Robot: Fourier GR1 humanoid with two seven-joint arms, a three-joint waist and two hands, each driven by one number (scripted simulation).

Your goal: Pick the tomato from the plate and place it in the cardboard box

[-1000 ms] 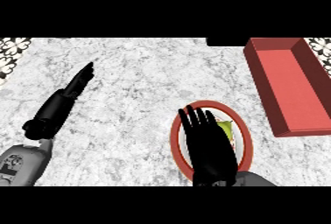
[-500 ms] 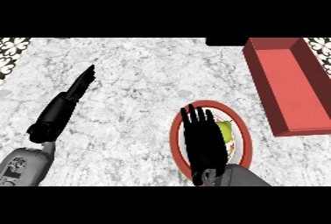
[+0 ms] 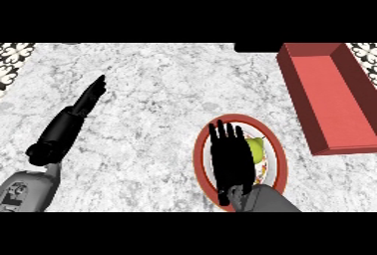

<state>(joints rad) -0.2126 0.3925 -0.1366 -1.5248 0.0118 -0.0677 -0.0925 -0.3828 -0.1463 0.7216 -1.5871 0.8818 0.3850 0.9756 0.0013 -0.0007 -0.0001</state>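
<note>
1. Two hands show in the head view, the only view we have. Our right hand (image 3: 230,159) lies over the red-rimmed plate (image 3: 201,149) on the marble counter (image 3: 162,94), its fingers (image 3: 223,133) straight and spread, holding nothing.
2. We see the tomato (image 3: 256,149), yellow-green here, on the plate just right of those fingers, beside them and partly hidden by the hand; we cannot tell whether they touch it.
3. Our left hand (image 3: 87,99) rests on the counter at the view's left, well apart from the plate, fingers straight and together, holding nothing.
4. We see the red cardboard box (image 3: 327,94) at the upper right, near the plate but apart.
</note>
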